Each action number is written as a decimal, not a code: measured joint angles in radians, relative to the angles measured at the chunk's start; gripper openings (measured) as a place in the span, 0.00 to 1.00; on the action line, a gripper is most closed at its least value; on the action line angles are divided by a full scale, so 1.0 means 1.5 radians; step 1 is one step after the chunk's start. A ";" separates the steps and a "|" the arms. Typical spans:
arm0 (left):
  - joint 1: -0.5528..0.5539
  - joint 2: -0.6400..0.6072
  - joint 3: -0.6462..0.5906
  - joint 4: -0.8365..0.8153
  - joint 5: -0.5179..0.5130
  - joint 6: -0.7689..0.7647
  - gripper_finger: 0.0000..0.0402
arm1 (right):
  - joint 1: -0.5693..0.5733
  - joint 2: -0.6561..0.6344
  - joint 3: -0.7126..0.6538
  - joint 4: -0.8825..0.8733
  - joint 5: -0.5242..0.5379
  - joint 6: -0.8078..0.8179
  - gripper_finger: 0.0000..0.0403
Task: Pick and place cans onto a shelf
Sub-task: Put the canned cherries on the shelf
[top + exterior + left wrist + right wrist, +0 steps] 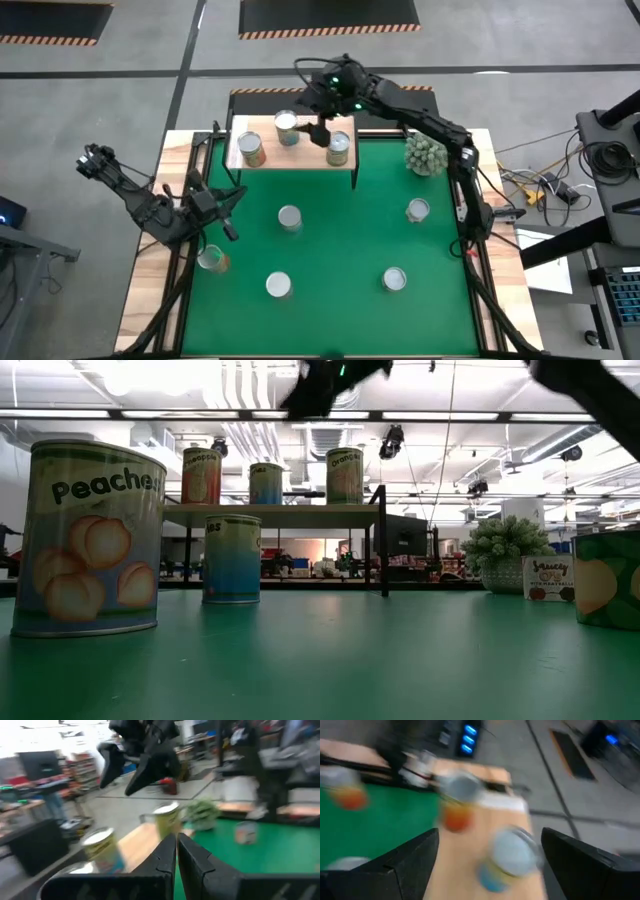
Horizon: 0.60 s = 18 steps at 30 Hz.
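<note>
The light-wood shelf [290,158] stands at the mat's far edge with three cans standing upright on its top [250,150] [287,127] [338,148]; the low view shows them on the shelf board [280,513]. My right gripper [318,125] hovers open above the shelf, between the cans, touching nothing; its fingers stand wide apart in the right wrist view [490,865]. My left gripper [228,200] is shut and empty at the mat's left edge [176,851]. Several more cans stand on the green mat [289,217] [417,210] [394,279] [278,286].
One can [212,260] sits on the green mat at the left, near my left arm. A fuzzy pale-green ball plant [426,153] stands right of the shelf. In the low view a peaches can [90,540] stands close at the left.
</note>
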 joint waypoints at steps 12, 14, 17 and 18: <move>0.029 0.171 0.183 -0.054 0.042 0.080 0.00 | 0.236 -0.148 -0.069 -0.083 0.069 -0.060 0.81; 0.052 0.194 0.251 -0.145 0.101 0.077 0.00 | 0.276 -0.173 -0.104 -0.081 0.119 -0.064 0.81; 0.105 0.230 0.347 -0.280 0.215 0.052 0.00 | 0.326 -0.210 -0.168 -0.073 0.165 -0.060 0.81; 0.127 0.243 0.375 -0.315 0.238 0.047 0.00 | 0.341 -0.222 -0.196 -0.068 0.172 -0.051 0.81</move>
